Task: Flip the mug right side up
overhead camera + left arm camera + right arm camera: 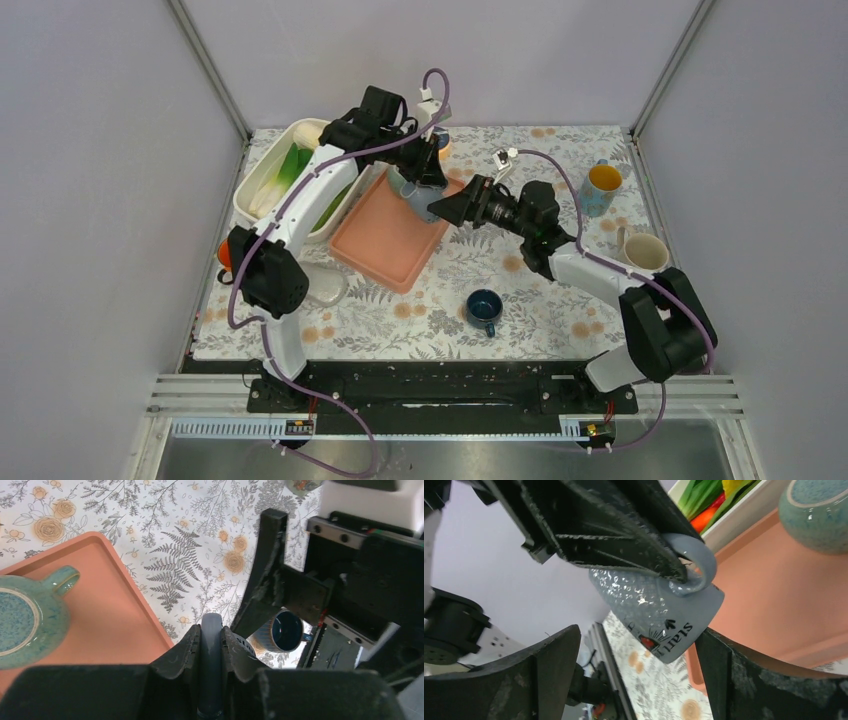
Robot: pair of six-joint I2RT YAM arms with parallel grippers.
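Observation:
A grey mug with dark lettering hangs tilted in the air over the edge of the pink tray. My left gripper is shut on its handle, which shows clamped between the two fingers. My right gripper is open, one finger on each side of the mug's lower end, not touching it. In the top view the grey mug sits between the two grippers, with the right gripper just to its right. I cannot tell which way its mouth faces.
A teal mug stands on the tray, apparently rim down. A dark blue mug stands in front, with a yellow-lined mug and a cream mug at the right. A white bin of vegetables is left of the tray.

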